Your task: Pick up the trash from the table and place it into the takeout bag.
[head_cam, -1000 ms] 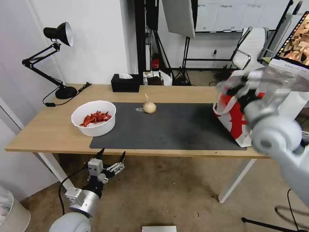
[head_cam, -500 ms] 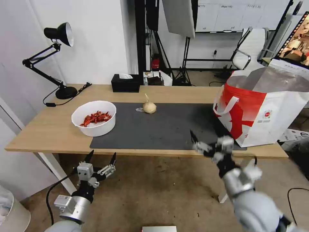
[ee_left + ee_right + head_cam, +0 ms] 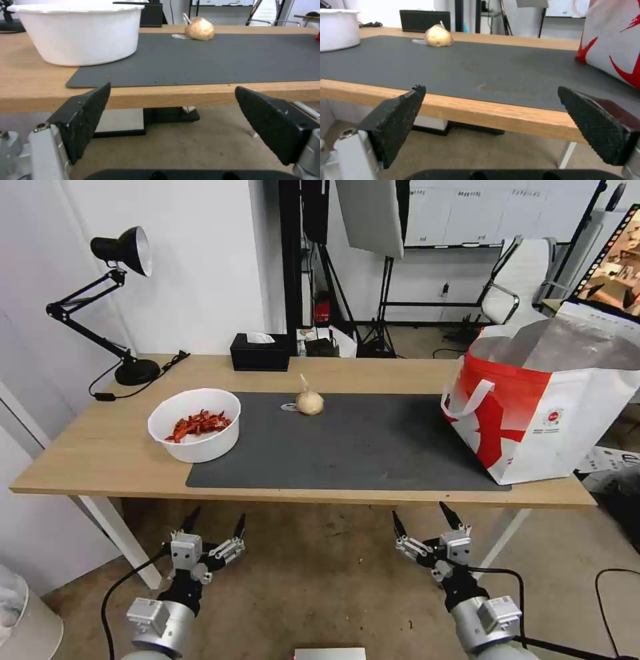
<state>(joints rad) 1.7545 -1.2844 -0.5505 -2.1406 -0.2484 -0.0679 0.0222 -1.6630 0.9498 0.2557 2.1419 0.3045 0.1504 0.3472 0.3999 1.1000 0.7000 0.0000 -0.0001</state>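
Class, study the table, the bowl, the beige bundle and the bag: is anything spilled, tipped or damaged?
Nothing stands out. The white bowl sits upright, scraps inside; the beige bundle rests on the mat; the takeout bag stands open on the table.

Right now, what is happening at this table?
Nothing is being held. The left hand and the right hand both hang open below the front edge of the table. A white bowl of red scraps and a small beige bundle sit on the table, not yet in the red-and-white bag at its right end.
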